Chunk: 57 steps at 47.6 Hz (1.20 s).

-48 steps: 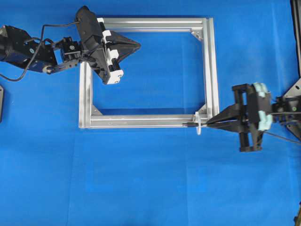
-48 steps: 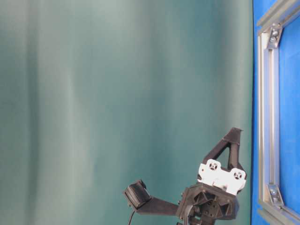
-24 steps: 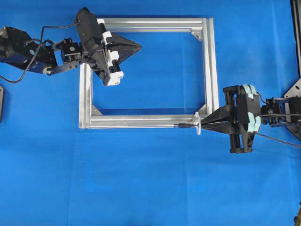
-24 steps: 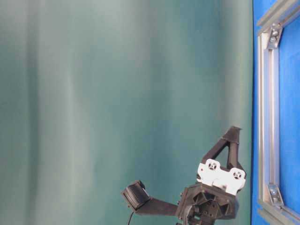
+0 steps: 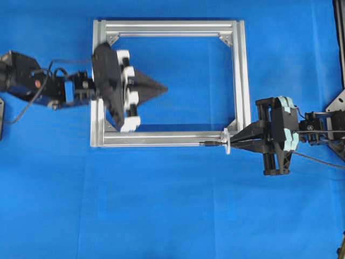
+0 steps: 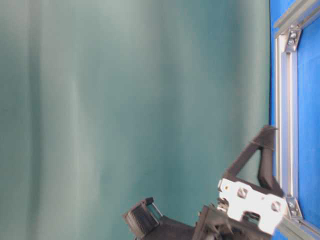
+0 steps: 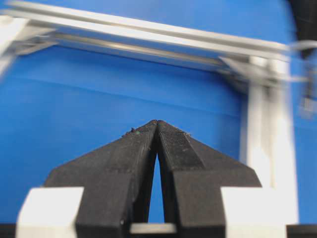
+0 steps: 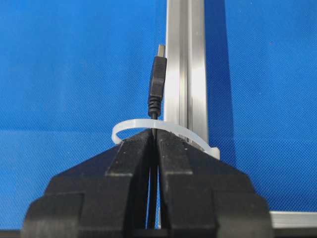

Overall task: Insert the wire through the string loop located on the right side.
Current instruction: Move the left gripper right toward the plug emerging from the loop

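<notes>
The wire (image 8: 157,82) ends in a dark plug with a metal tip, and that plug lies beyond the white string loop (image 8: 130,126), beside the frame's rail. My right gripper (image 8: 154,133) is shut on the wire just behind the loop. From overhead the plug (image 5: 212,144) pokes left of the string loop (image 5: 227,143), with the right gripper (image 5: 235,143) touching it from the right. My left gripper (image 5: 163,88) is shut and empty, hovering inside the silver frame (image 5: 240,75) near its left rail; its tips (image 7: 157,122) meet with nothing between them.
The aluminium frame lies flat on the blue table, with triangular corner brackets (image 5: 112,39). A black mount (image 5: 338,102) stands at the right edge. In the table-level view the left gripper (image 6: 263,138) shows against a teal backdrop beside the frame's rail (image 6: 286,110).
My left arm has swung down from the frame's top left corner to mid-height. The right gripper pushed the plug leftward through the loop a second ago and has held still since.
</notes>
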Each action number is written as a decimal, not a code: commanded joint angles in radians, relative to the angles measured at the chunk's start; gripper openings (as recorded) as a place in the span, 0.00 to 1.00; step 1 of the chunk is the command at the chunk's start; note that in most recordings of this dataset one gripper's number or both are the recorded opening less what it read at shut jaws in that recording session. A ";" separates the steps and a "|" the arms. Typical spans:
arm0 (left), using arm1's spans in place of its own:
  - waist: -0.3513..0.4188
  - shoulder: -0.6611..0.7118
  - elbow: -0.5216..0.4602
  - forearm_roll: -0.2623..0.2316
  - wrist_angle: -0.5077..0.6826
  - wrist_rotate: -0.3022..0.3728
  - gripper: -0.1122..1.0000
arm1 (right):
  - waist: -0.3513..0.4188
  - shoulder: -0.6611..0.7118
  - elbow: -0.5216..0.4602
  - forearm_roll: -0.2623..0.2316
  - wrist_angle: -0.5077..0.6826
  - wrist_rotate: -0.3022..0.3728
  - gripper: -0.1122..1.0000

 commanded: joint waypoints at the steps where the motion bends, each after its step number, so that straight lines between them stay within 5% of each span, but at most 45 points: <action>1: -0.049 -0.034 -0.005 0.003 -0.005 -0.008 0.10 | -0.002 -0.006 -0.015 0.002 -0.005 0.000 0.08; 15: -0.184 -0.034 -0.005 0.003 -0.003 -0.035 0.10 | -0.002 -0.006 -0.015 0.002 -0.003 0.000 0.08; 30: -0.181 -0.020 -0.044 0.003 0.006 -0.034 0.10 | -0.002 -0.006 -0.015 0.002 -0.005 0.000 0.08; 57: -0.158 0.135 -0.426 0.003 0.258 -0.025 0.10 | -0.002 -0.006 -0.015 0.002 -0.005 0.000 0.08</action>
